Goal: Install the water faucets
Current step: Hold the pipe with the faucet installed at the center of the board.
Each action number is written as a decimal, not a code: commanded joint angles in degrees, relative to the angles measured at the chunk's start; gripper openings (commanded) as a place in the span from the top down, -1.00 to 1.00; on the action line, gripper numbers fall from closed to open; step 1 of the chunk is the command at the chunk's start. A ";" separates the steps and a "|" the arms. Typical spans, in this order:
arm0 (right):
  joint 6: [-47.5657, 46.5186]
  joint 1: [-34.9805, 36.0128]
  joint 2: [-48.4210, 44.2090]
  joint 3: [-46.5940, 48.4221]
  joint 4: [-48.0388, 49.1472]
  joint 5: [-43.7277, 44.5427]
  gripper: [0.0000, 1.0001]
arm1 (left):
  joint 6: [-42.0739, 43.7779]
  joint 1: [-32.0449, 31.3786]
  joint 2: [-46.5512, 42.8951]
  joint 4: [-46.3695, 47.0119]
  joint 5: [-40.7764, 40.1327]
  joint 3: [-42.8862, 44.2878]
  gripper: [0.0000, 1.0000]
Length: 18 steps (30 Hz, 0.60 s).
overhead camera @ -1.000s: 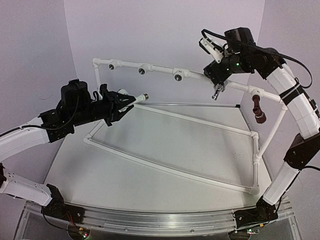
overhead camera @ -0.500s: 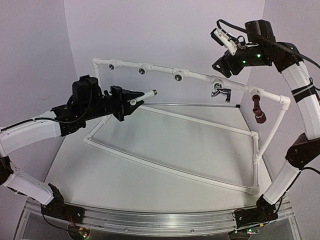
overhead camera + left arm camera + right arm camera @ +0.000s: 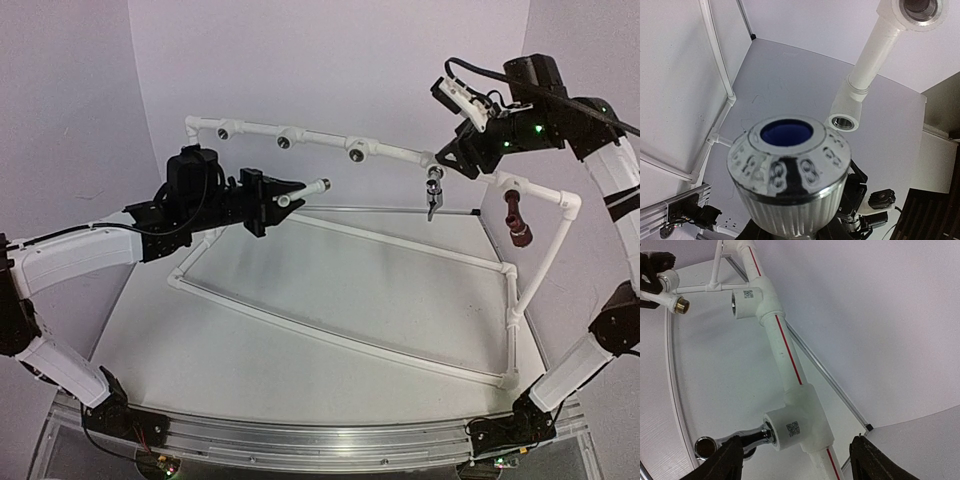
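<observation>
Right hand [image 3: 447, 160] has moved right, off the silver faucet [image 3: 432, 192]; left hand [image 3: 270, 193] has carried the white faucet [image 3: 305, 189] up and right, toward the top rail [image 3: 320, 142].

The right hand's jaws stand apart and hold nothing, just above the tee [image 3: 800, 427] where the silver faucet sits, hanging down. Further right, the red-brown faucet [image 3: 517, 218] hangs from the same rail. The left hand is clamped on the white faucet, its grey tip pointing right, in the air over the bench [image 3: 300, 340] and below three open sockets [image 3: 285, 140]. The frame [image 3: 400, 245] has bars running just behind and under that hand. From the left wrist, the faucet's tip fills the foreground and hides the fingers, with two sockets beyond it.
</observation>
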 commanded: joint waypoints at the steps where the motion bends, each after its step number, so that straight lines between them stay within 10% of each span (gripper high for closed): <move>1: 1.25 -0.16 5.88 6.37 -0.34 -6.53 -0.48 | -0.48 -1.33 1.90 4.40 1.17 5.19 1.00; 18: -0.92 -0.12 21.60 17.91 0.47 -4.01 -0.33 | -5.08 -4.15 6.09 12.68 -2.16 6.59 1.00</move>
